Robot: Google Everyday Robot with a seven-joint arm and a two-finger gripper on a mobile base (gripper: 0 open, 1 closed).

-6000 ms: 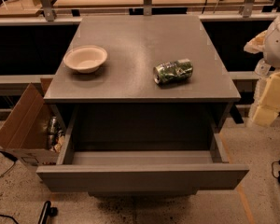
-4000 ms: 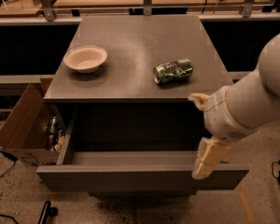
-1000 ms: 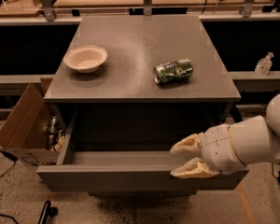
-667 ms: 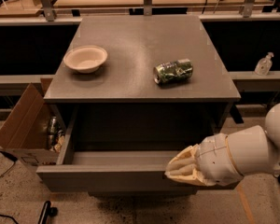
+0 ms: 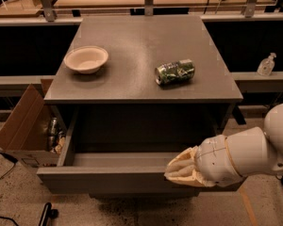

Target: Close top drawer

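Note:
The top drawer (image 5: 104,178) is pulled far out of the grey cabinet, its deep grey interior showing empty. Its flat front panel runs along the bottom of the camera view. My gripper (image 5: 175,171) comes in from the right on a white arm and sits at the top edge of the drawer's front panel, right of its middle. The cream fingers (image 5: 181,166) lie close together, pointing left against the panel's rim.
On the cabinet top (image 5: 141,36) stand a cream bowl (image 5: 86,59) and a green can (image 5: 175,72) lying on its side. An open cardboard box (image 5: 23,126) with cans stands on the floor at the left. A clear bottle (image 5: 266,64) stands on a ledge at the right.
My arm has swung in from the right and come down to the drawer's front edge. The fingers, spread a second ago, have drawn together. The drawer has not visibly moved.

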